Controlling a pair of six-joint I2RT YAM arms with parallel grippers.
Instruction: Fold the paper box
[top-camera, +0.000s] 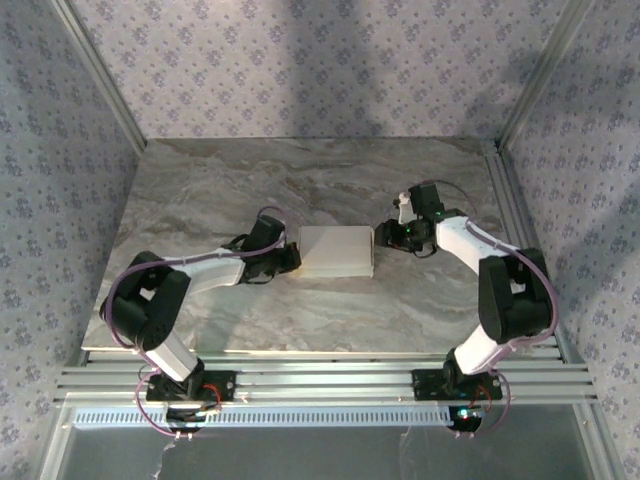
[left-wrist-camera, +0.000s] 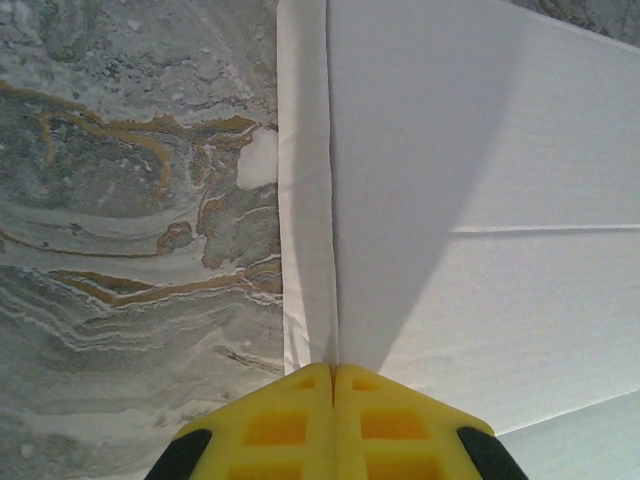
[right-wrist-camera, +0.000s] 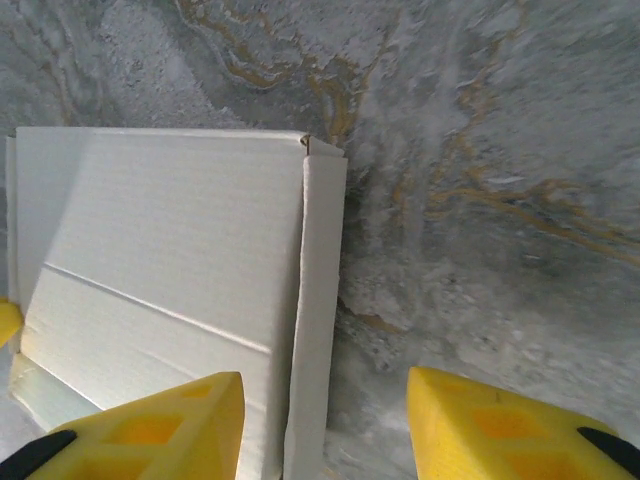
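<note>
Paper box (top-camera: 337, 251): matt white cardboard. Table (top-camera: 300, 180): smooth grey marble-look.

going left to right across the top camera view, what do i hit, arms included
left arm elbow → left fingers, shut at the box's left edge → paper box → right fingers, open beside its right edge → right arm elbow

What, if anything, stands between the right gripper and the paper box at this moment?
Nothing visible does. The right gripper is open, and in the right wrist view the right edge of the paper box lies in the gap between its fingers, with bare marble table beside it.
</note>
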